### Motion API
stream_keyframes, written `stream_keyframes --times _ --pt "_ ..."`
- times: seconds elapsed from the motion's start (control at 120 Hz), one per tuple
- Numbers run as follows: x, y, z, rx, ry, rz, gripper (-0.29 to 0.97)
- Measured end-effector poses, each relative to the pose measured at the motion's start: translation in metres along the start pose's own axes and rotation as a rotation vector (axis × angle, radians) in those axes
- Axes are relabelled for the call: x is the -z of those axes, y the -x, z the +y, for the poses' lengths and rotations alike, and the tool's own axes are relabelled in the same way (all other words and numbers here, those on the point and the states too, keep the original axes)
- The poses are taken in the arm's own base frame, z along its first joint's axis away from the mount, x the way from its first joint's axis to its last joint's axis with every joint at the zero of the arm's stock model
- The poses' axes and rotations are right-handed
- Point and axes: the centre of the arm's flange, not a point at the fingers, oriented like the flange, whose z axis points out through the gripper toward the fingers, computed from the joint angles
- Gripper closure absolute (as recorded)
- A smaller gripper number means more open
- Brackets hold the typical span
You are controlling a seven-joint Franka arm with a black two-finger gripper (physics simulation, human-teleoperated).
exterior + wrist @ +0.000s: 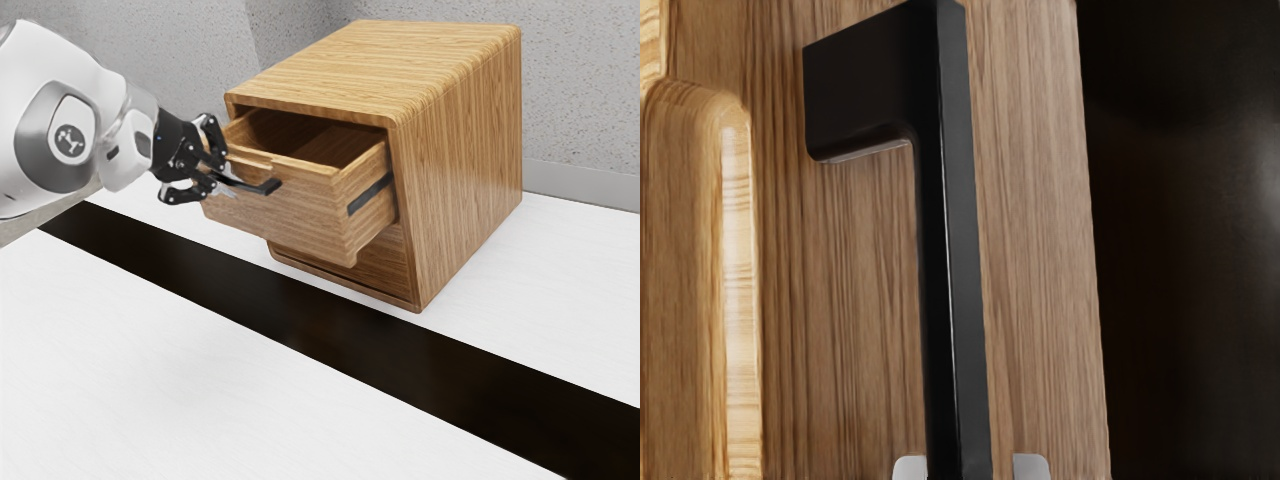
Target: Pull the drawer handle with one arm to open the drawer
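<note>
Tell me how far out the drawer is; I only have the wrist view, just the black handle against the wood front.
Observer: The drawer is partly out of the cabinet, its inside showing from above.
Operator: Is the slide rail exposed?
Observer: Yes, a black rail shows along the drawer's side.
Operator: Where does the arm come from?
Observer: From the exterior view's left, with the gripper at the handle.

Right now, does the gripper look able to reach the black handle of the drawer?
Probably yes. The gripper is right at the black handle on the front of the partly open drawer, and nothing stands between them.
</note>
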Motion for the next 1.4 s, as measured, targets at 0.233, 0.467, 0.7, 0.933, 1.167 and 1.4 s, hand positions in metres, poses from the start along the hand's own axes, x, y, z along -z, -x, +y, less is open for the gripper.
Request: stream_keyframes --times 0.233,0.467,0.7,0.933,1.167,1.4 --pt "0.022 -0.005 0.032 0.023 0.003 0.006 0.73" --pt "0.037 -0.013 0.055 0.024 0.006 0.005 0.73" --pt "0.056 -0.019 0.079 0.028 -0.002 0.009 0.72" --pt "0.059 -0.021 0.089 0.029 0.003 0.008 0.69" --pt "0.071 -0.016 0.088 0.029 0.006 -0.005 0.48" --pt "0.187 -0.054 -0.011 -0.066 -0.037 -0.143 0.35"
